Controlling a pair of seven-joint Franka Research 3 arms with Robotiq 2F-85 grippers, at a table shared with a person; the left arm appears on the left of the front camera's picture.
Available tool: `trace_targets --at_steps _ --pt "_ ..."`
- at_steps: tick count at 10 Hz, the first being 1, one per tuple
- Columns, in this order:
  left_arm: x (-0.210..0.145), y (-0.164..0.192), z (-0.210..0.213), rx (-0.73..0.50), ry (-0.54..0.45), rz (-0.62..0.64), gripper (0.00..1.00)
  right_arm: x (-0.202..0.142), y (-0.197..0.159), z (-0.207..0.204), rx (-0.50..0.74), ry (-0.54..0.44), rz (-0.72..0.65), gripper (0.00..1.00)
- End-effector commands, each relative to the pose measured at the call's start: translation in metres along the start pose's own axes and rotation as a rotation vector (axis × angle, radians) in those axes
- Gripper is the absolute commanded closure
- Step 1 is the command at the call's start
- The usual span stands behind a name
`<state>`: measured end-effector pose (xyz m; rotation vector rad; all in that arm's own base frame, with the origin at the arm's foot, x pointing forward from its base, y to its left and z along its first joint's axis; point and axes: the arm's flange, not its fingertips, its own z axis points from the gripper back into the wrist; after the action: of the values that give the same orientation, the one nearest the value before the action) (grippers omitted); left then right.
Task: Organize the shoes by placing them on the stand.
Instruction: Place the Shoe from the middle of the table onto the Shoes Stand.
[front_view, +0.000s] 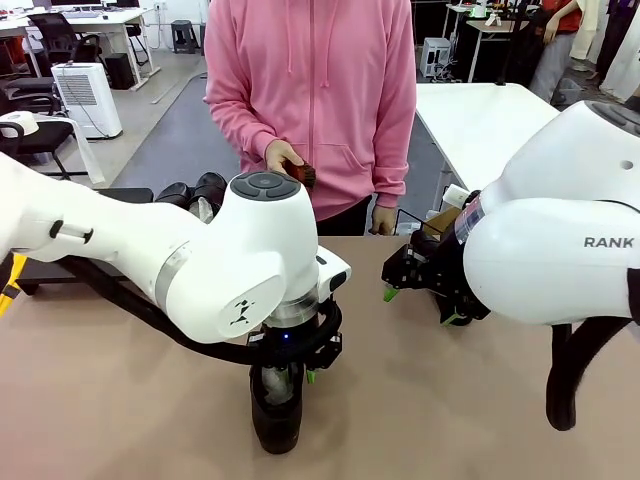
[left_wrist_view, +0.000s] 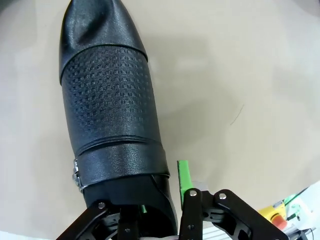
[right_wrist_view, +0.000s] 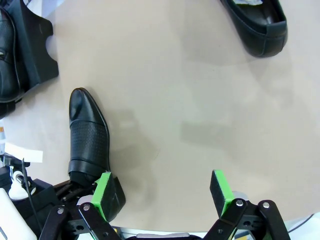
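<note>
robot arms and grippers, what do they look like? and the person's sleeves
The left arm and right arm are glossy white with rounded joints. The left has a grey round cap and a black cable; the right shows the letters RANK and a black cable loop. The left gripper and right gripper are black linkages with green pads. The person wears long pink sleeves.
</note>
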<state>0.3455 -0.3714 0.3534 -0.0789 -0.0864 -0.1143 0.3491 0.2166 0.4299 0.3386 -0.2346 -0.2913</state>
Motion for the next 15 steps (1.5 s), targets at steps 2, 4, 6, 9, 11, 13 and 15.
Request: trace_targets --at_steps 2,4,6,9,11,13,15 --pt "0.007 -0.004 -0.001 0.067 0.005 0.047 1.0 0.004 0.002 -0.001 0.015 0.003 0.015 0.0" --pt "0.007 -0.003 -0.003 0.107 0.005 0.062 1.0 0.004 0.002 -0.001 0.015 0.003 0.015 0.0" --pt "0.006 -0.002 -0.003 0.11 0.011 0.062 1.0 0.004 0.002 -0.001 0.015 0.003 0.015 0.0" --pt "-0.017 0.03 0.07 0.036 0.047 0.035 1.0 0.004 0.002 -0.001 0.015 0.003 0.015 0.0" --pt "-0.03 0.075 0.134 -0.028 0.001 0.033 1.0 0.004 0.002 -0.001 0.015 0.003 0.015 0.0" --pt "-0.035 0.122 0.207 -0.008 -0.243 0.02 1.0 0.004 0.002 -0.001 0.015 0.003 0.015 0.0" --pt "-0.005 0.171 0.248 0.087 -0.529 0.113 1.0 0.004 0.002 -0.001 0.015 0.003 0.015 0.0"
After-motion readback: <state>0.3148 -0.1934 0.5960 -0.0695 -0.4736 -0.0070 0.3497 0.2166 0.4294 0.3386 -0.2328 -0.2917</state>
